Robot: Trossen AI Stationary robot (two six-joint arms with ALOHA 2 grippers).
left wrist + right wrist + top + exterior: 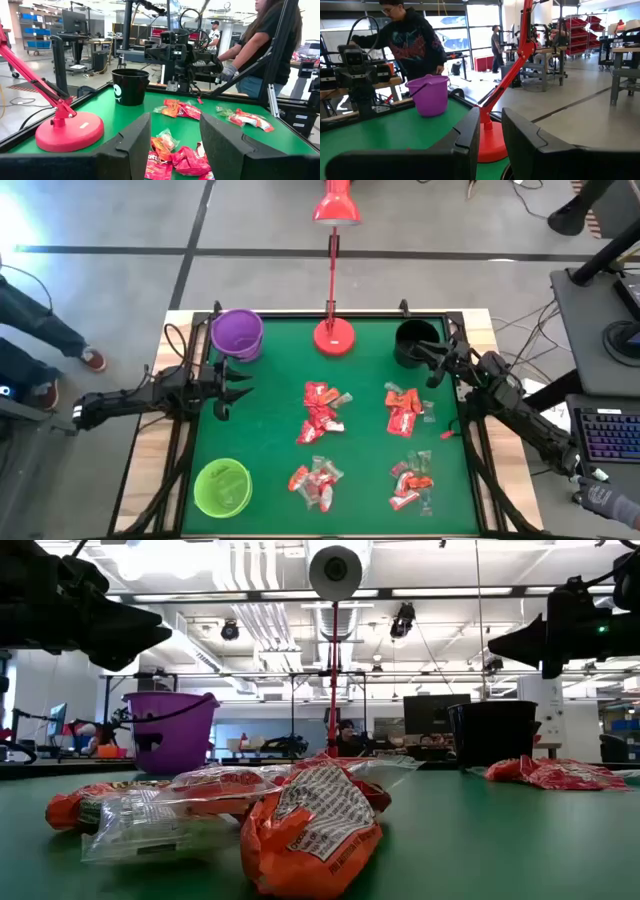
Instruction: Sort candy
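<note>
- High view: a green surface [260,430] carries three containers. A purple bucket [237,333] stands at the far left corner, a black cup [413,343] at the far right, and a lime green bowl [222,486] at the near left. None shows candy inside.
- The candy [320,412] lies in four loose piles on the middle and right of the surface, apart from every container.
- The left end effector [222,392] hovers just left of the piles, holding nothing. The right end effector [436,363] sits beside the black cup, also holding nothing.
- Low view: orange and clear wrappers [310,830] lie in front, the bucket and cup behind.
- Left wrist view: fingers [132,145] stand apart, candy beyond them.
- Right wrist view: fingers [470,137] narrowly parted, facing a red lamp base [492,145].
</note>
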